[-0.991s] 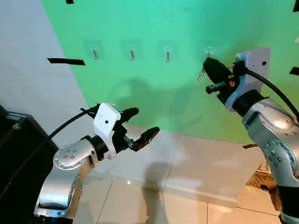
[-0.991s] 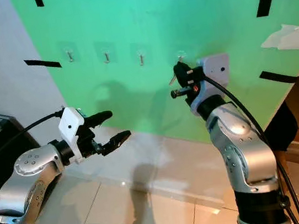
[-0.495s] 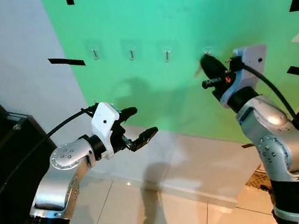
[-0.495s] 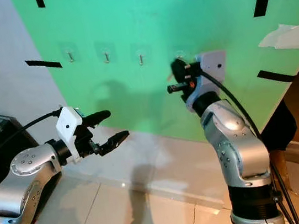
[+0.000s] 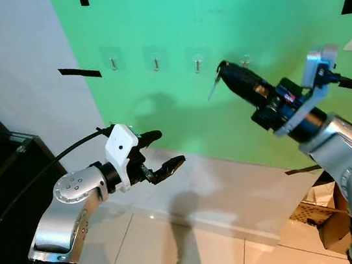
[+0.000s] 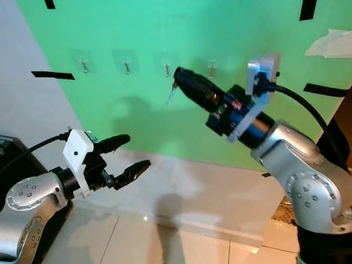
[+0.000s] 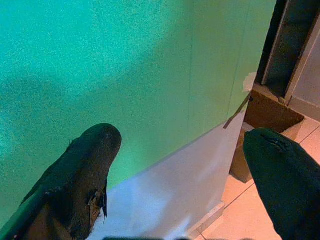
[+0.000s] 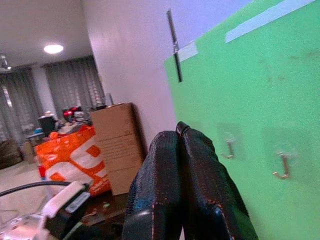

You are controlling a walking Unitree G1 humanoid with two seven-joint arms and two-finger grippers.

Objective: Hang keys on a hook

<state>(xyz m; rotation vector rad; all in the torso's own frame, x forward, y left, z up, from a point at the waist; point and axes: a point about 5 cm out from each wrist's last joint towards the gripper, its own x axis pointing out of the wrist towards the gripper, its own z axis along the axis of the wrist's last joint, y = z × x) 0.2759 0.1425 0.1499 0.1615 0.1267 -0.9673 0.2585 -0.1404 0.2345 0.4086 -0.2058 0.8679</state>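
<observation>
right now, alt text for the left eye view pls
The right gripper, fingers shut on a key, reaches toward a row of hooks on a green wall panel. The left gripper hovers open lower down.

Both head eyes are looking forward and down at the green board (image 5: 216, 47); the left wrist camera is facing it along its fingers, close up, while the right one looks out across the room, with the board at its right side.
</observation>
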